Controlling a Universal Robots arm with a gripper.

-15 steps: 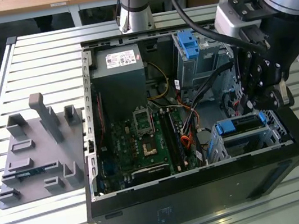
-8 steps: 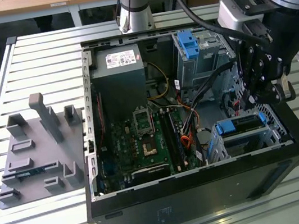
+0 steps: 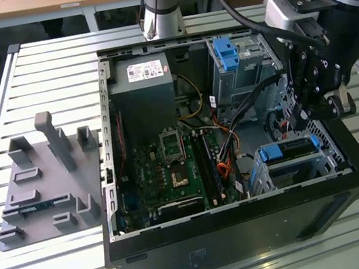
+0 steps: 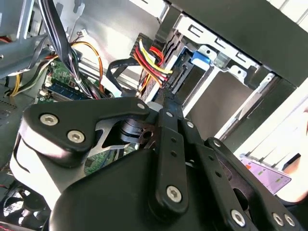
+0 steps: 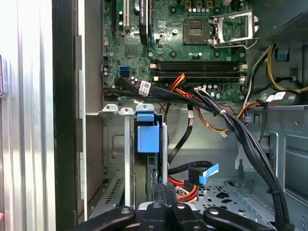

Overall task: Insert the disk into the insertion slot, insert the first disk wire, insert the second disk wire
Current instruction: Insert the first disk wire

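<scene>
The disk (image 3: 290,150), in its blue carrier, sits inside the insertion slot (image 3: 260,175), the low silver cage at the case's front corner on the exterior view's right. In both wrist views the blue carrier (image 5: 147,134) (image 4: 199,57) shows between the cage walls (image 5: 126,144). My gripper (image 3: 300,120) hangs just behind the disk with its fingers together. Its tips (image 4: 167,98) (image 5: 165,188) meet the end of a red-and-yellow wire bundle (image 4: 151,60) (image 5: 182,190) at the disk's rear edge. A black wire with a blue-tagged plug (image 5: 207,174) lies loose beside it.
A taller grey cage with a blue latch (image 3: 224,52) stands behind the slot. Black cable bundles (image 5: 240,134) cross above the cage floor. The motherboard (image 3: 171,170) and power supply (image 3: 142,92) fill the case. A grey fixture plate (image 3: 43,176) lies on the slatted table (image 3: 39,68).
</scene>
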